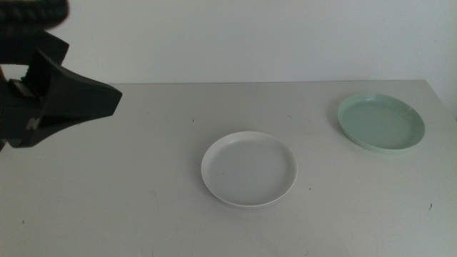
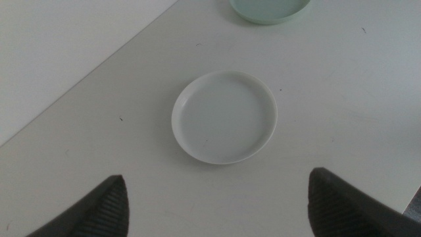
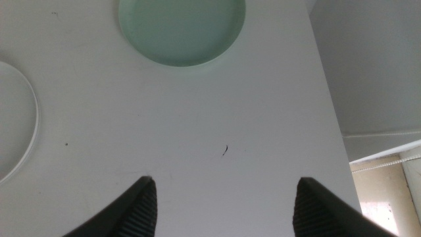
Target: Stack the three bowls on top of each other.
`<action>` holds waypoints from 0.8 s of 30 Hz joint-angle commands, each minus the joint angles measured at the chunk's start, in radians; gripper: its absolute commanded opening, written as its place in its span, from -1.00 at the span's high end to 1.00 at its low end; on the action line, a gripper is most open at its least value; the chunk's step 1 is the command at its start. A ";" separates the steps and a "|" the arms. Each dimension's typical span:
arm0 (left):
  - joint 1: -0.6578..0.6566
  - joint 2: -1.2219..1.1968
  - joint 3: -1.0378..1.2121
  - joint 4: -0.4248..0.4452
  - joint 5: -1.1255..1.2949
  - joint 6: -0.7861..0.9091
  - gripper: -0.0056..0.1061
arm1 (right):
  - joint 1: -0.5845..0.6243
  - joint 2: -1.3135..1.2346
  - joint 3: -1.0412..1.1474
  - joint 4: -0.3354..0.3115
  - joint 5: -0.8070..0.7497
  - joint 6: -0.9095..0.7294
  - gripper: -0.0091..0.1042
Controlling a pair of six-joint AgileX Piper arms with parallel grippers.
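A white bowl [image 1: 248, 169] lies at the table's middle. Its inside looks pale grey, and I cannot tell whether the grey bowl lies in it; no separate grey bowl shows. The mint green bowl [image 1: 380, 121] lies at the far right. My left gripper [image 1: 71, 100] hangs high over the table's left side, well left of the white bowl, open and empty. In the left wrist view the gripper [image 2: 217, 173] looks down on the white bowl [image 2: 223, 117], with the green bowl [image 2: 270, 9] beyond. My right gripper [image 3: 225, 179] is open and empty, short of the green bowl [image 3: 181, 27].
The grey table [image 1: 143, 185] ends at a white wall behind. Its right edge [image 3: 329, 112] runs close to the green bowl. The right arm is out of the middle view.
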 commanded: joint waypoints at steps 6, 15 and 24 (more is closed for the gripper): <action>0.001 -0.012 -0.025 -0.020 -0.056 -0.011 -0.99 | -0.086 0.151 -0.130 -0.008 -0.084 -0.005 -0.08; 0.001 -0.012 -0.025 -0.020 -0.056 -0.011 -0.99 | -0.221 0.331 -0.215 0.061 -0.164 -0.025 -0.08; 0.001 -0.012 -0.025 -0.020 -0.057 -0.011 -0.99 | -0.221 0.599 -0.459 0.131 -0.120 -0.119 -0.08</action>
